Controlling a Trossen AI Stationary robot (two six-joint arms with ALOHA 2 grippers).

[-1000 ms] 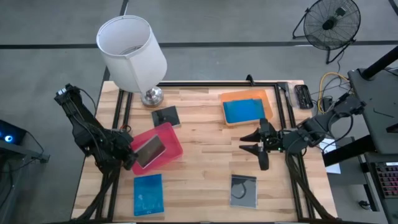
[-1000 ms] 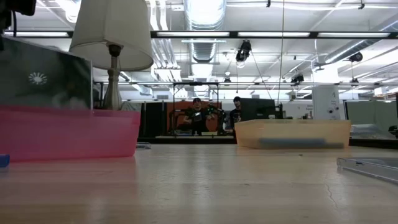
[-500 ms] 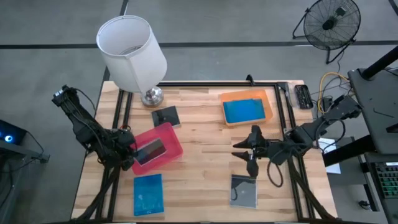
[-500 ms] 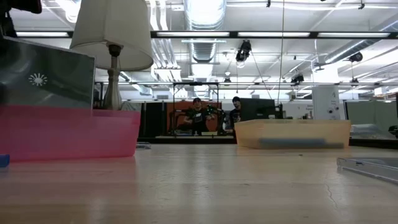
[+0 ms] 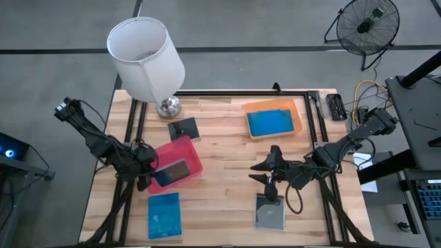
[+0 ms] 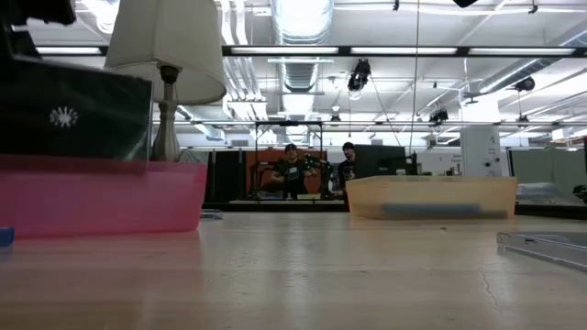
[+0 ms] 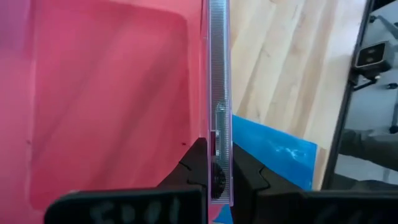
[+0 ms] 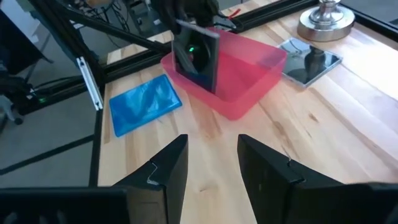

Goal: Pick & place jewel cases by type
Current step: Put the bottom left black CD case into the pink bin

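Note:
My left gripper (image 5: 146, 172) is shut on a dark jewel case (image 5: 172, 169) that stands on edge inside the pink tray (image 5: 190, 153). My right gripper (image 5: 265, 176) hangs open in the air, just beyond the far edge of a dark jewel case (image 5: 270, 211) that lies flat near the table's front. A blue jewel case (image 5: 164, 215) lies flat in front of the pink tray. Another dark case (image 5: 183, 129) lies by the lamp's foot. One blue case (image 5: 270, 122) lies in the orange tray (image 5: 298, 110). My left gripper pinches the dark case between its two fingers (image 7: 198, 163), one on each flat face, at the edge (image 7: 219, 149) nearest the table's left side. The fingers slant down from the left. The case stands on edge in the pink tray; the tray wall (image 6: 101, 192) hides its lower edge.
A lamp with a white shade (image 5: 146, 56) stands at the far left and overhangs the table. A black frame rail (image 5: 241, 92) runs along the far edge. Bare wood lies between the two trays (image 5: 224, 148).
My right gripper has moved down, toward the near edge and the table's left, toward the dark case at the front. My left gripper has rolled its wrist over the pink tray, and the held dark case has turned with it, its top edge now nearer level.

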